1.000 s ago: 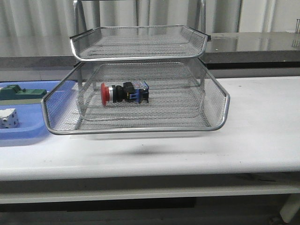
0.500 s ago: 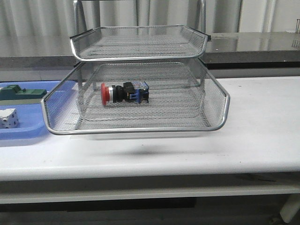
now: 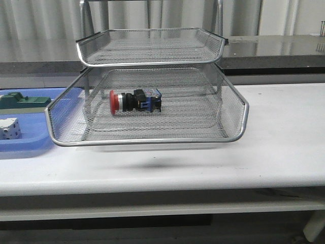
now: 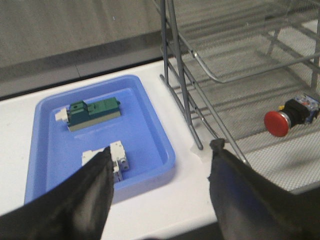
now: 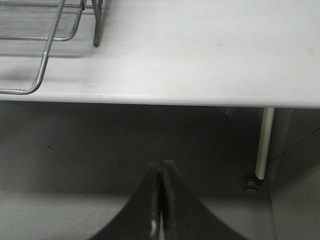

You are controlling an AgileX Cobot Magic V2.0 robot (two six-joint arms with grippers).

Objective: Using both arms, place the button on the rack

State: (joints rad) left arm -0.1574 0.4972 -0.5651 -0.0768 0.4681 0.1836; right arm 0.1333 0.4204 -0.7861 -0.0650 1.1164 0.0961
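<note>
The left end effector (image 4: 160,192) is partly open, with its two dark fingers (image 4: 87,192) apart and nothing between them. It holds nothing and touches nothing. It hangs over the front edge of the white counter (image 3: 284,132), above the gap between the blue tray (image 4: 150,130) and the rack (image 3: 152,91). The right end effector (image 5: 161,200) is closed tight, its two fingers pressed together with nothing in them. It hangs off the counter, out past the front edge, over the dark floor, near a white table leg (image 5: 264,145). The button (image 3: 134,100) lies on its side in the lower basket of the rack, with its red cap pointing toward the blue tray. It sits near the middle of that basket, away from the wire walls. In the left wrist view the button (image 4: 290,115) shows through the side of the rack (image 4: 230,75). A green block (image 4: 94,111) and a white cube (image 4: 116,157) sit apart inside the blue tray. The counter to the right of the rack is bare and wide.
</note>
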